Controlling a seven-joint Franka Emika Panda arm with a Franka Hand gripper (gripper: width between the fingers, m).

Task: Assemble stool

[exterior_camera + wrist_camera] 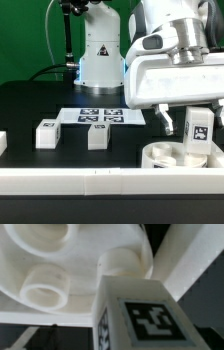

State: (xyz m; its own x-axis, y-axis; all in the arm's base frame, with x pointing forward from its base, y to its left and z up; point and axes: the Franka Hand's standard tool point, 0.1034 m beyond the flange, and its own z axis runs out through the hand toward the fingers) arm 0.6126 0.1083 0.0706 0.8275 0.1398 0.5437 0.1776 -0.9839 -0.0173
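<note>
**Status, stool assy: early stage.**

- Counter [30, 98]: dark, carries all parts. White border rail [100, 182] runs along its 6 o'clock edge in the exterior view.
- Seat [160, 153]: lies flat at approx. 4 o'clock in the exterior view, just inside the rail. The wrist view shows its underside facing up with a tubular socket [45, 287] open and empty. One leg is set in its socket.
- Marker board [100, 116]: flat at centre, nothing on it.
- First loose leg [46, 133] at 9 o'clock and second loose leg [97, 136] just at 6 o'clock of the marker board. Both lie on their sides, apart from each other and well apart from the seat, untouched.
- Released leg [198, 128]: upright, tag facing the camera, set in the seat at 3 o'clock.

Judgement: 1 of 3 legs in. The first insertion is made, with two more pick-and-fit cycles left.

**Arm pose.** Arm [100, 45] reaches from its base at 12 o'clock forward toward 3 o'clock, wrist tilted off straight down. End effector [192, 118] is open around the released leg's upper part, one finger on each side.
</note>
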